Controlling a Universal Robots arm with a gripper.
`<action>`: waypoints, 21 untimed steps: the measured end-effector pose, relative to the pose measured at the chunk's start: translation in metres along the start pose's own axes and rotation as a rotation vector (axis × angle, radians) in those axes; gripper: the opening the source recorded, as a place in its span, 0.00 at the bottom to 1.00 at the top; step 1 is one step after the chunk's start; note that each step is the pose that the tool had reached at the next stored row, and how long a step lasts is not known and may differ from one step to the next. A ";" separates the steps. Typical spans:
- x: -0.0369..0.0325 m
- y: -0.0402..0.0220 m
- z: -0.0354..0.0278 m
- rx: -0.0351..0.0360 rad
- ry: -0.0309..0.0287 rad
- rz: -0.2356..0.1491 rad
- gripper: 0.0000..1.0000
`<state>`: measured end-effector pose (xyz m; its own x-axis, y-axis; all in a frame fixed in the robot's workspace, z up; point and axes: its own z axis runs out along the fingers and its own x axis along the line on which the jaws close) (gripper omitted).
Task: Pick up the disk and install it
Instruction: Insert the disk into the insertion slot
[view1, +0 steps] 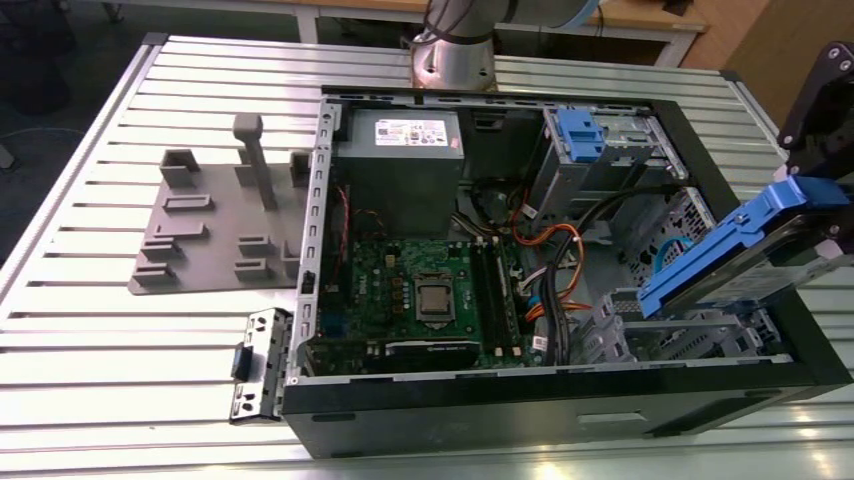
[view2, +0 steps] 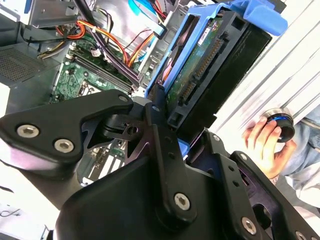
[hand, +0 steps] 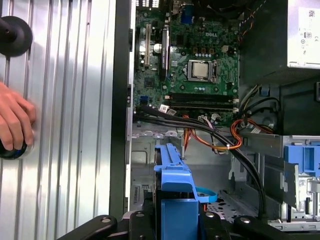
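The disk, a flat drive in blue plastic carrier rails, hangs tilted above the open computer case at the exterior view's right. My black gripper is shut on its upper end. In the second wrist view the disk shows its green circuit board and connector, with the gripper clamped on it and one finger against the blue rail. In the first wrist view the disk stands edge-on over the case's drive corner, held by the gripper.
Inside the case lie the motherboard, a grey power-supply box, cable bundles and a grey cage with a blue tab. A grey fixture sits on the slatted table. A person's hand rests on a black knob beside the case.
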<state>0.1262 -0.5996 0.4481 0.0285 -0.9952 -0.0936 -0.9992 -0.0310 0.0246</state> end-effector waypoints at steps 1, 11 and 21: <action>-0.0001 0.0012 0.0009 0.0003 0.0001 0.004 0.36; -0.0056 0.0051 0.0111 0.0044 -0.0005 0.047 0.36; -0.0060 0.0049 0.0224 0.0044 0.0005 0.047 0.36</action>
<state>0.1206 -0.5917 0.4264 -0.0184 -0.9956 -0.0919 -0.9996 0.0162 0.0246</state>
